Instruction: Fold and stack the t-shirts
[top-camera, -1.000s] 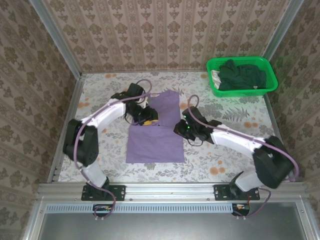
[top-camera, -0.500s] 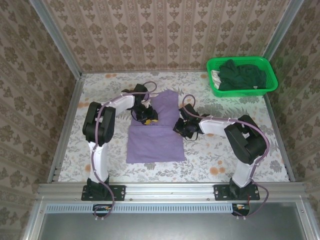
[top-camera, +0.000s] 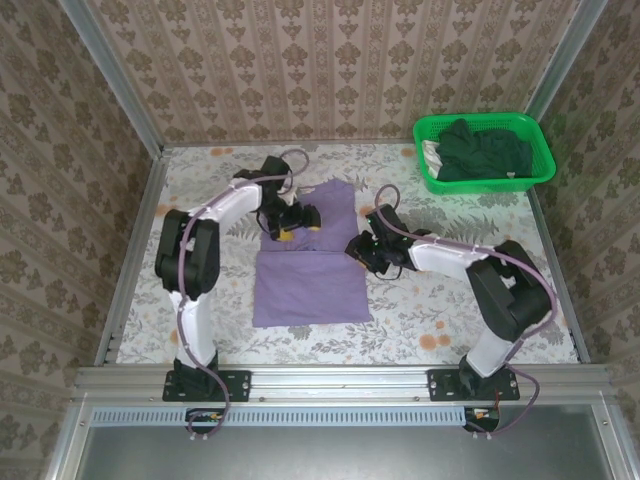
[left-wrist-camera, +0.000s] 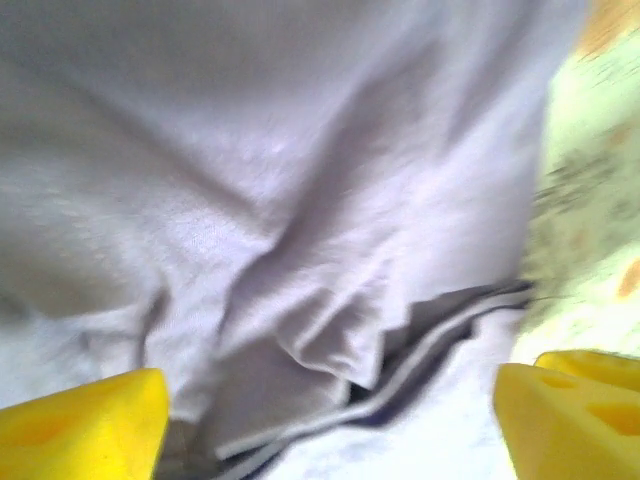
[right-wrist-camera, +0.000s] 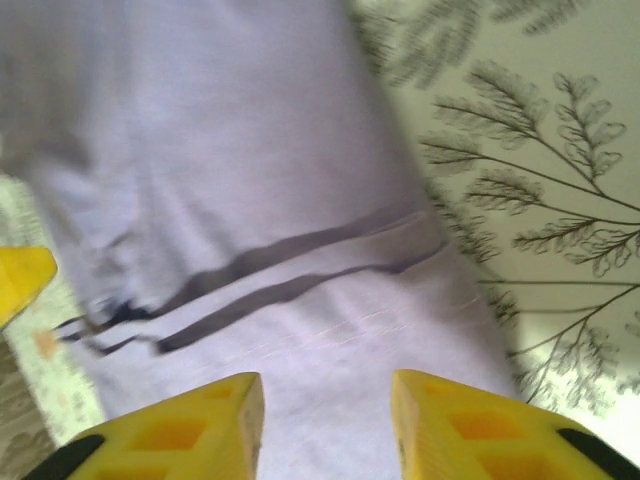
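Lavender t-shirt (top-camera: 308, 285), centre frame: soft matt cloth, creased, with stitched hems. Dark green t-shirts (top-camera: 490, 150), upper right: matt cloth, crumpled. Basket (top-camera: 490, 186): bright green plastic, slight sheen, slotted walls. Table cover (top-camera: 450, 300): floral print, matt, smooth. Front rail (top-camera: 340, 378), lower frame: brushed metal, dull shine. Left gripper (left-wrist-camera: 330, 425) fingers (left-wrist-camera: 85, 425): yellow plastic, matt, smooth.

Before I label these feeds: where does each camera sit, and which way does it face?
Top external: above and behind, looking down on the table, lavender t-shirt and basket; left arm and right arm show, bases nearest.
Left wrist: on the left arm, close over crumpled lavender cloth; left pincer open below.
Right wrist: on the right arm, over the shirt's edge and table; right pincer open below.
Shared: all see the lavender t-shirt.
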